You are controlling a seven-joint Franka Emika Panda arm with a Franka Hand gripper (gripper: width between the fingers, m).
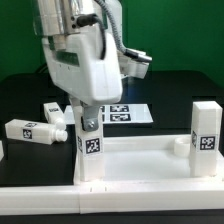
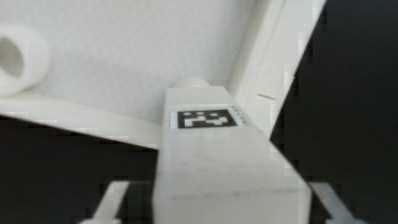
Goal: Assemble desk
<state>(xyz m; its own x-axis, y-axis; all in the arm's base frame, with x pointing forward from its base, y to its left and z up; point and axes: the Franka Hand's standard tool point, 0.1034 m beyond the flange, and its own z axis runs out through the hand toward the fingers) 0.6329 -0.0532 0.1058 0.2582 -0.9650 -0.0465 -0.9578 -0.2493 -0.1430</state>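
Hand point(image 1: 87, 112) is clamped on a leg point(image 1: 91, 155). In the wrist view the fingers point(image 2: 118, 203) sit tight against both flanks of it, so I read it as a firm grasp, not a release. The held leg stands upright at the corner of the desk panel point(image 1: 140, 160) on the exterior view's left, tag facing out. It's kept vertical so its end lines up with the corner socket. That socket is hidden under the leg, so I can't tell if it's seated or just resting on top. The panel lies flat along the front edge of the worktop point(image 1: 170, 90), rim point(image 2: 285, 60) up, which leaves the sockets reachable from above. One open socket point(image 2: 18, 55) shows in the wrist view, and the held leg is not in that one. A second leg point(image 1: 205, 135) stands upright at the panel corner on the exterior view's right and looks fitted. Two loose legs point(image 1: 25, 128) point(image 1: 57, 112) lie on their sides toward the worktop edge on the exterior view's left, apart from the panel. The marker board point(image 1: 131, 114) lies flat behind the panel. My guess is we're about halfway, and the next move needs a straight push or twist down without tipping the leg.
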